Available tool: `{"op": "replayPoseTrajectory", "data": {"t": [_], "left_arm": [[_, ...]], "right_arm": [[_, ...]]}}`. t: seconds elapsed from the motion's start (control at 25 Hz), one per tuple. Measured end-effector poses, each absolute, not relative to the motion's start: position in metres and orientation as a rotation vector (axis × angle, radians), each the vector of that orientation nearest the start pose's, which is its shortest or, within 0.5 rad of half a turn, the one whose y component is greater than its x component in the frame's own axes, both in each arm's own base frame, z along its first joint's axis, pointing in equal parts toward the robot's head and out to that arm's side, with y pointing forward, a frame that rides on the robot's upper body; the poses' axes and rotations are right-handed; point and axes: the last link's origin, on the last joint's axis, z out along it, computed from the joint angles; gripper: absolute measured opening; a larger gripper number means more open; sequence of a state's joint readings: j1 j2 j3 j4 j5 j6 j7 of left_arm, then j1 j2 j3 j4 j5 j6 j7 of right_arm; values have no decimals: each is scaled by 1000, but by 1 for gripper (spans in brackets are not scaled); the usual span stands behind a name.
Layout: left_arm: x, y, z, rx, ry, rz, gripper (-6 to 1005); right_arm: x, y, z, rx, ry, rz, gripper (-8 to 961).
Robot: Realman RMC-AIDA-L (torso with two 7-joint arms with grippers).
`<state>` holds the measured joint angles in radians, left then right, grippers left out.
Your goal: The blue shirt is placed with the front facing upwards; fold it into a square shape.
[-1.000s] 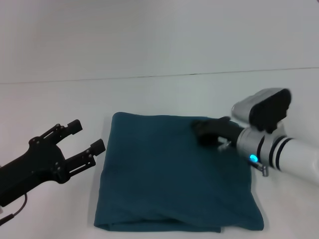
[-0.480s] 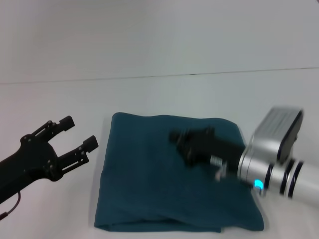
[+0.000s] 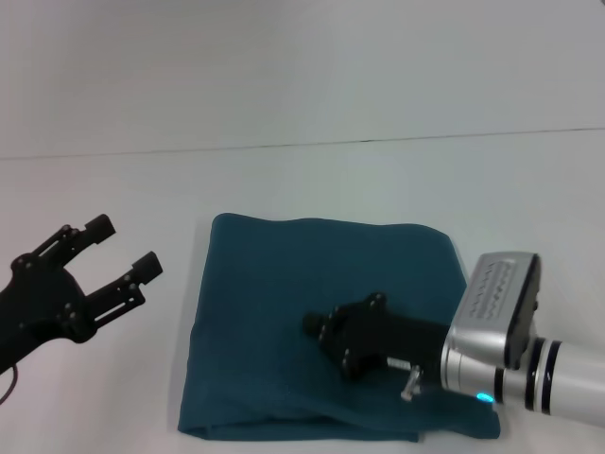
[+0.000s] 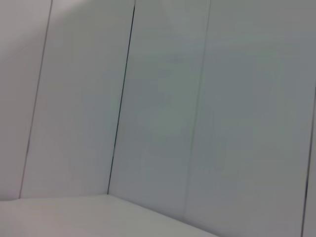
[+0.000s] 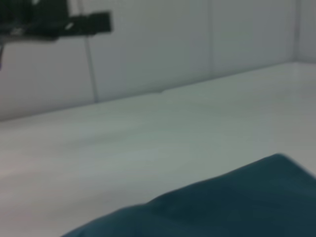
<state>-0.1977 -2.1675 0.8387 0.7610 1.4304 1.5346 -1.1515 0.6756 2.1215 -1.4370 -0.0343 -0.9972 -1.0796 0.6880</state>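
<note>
From my seat the blue shirt (image 3: 331,331) already lies folded into a near-square on the white table (image 3: 113,199), plain teal side up, no print showing. My right gripper (image 3: 340,336) hangs low over the cloth's near half, holding nothing; its fingers are closed. My left gripper (image 3: 109,251) is off the shirt's left edge, well apart from the fabric, fingers spread and empty.

The risk I see is on the right: if I pull that arm away low, a fingertip could catch the top layer and drag the fold open. Below the right gripper, the near edge shows layers that don't quite line up, so a snag there would spoil the square.

Beyond both grippers the tabletop is bare, meeting a pale panelled wall (image 4: 163,98).
</note>
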Motion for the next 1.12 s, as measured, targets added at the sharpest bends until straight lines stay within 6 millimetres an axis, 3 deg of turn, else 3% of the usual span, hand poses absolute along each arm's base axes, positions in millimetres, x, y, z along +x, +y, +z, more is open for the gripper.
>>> {"op": "replayPoseTrajectory", "data": {"t": [0.28, 0.4, 0.56, 0.68, 0.88, 1.12], "left_arm": [[-283, 278, 25, -2227, -504, -1073, 837], [-280, 279, 23, -2249, -487, -1075, 831], [-271, 284, 13, -2300, -459, -1080, 821], [-265, 293, 6, -2317, -453, -1056, 814], [-276, 315, -3, -2263, -516, -910, 803], [-278, 321, -24, -2333, -486, -785, 586]], "right_arm": [[255, 301, -120, -2742, 338, 650, 7], [259, 305, -98, -2572, 428, 813, 7], [276, 329, -54, -2144, 650, 988, 7], [286, 343, -34, -1952, 763, 1046, 7], [280, 360, -26, -1914, 794, 1064, 7], [284, 363, -22, -1923, 832, 1039, 7]]}}
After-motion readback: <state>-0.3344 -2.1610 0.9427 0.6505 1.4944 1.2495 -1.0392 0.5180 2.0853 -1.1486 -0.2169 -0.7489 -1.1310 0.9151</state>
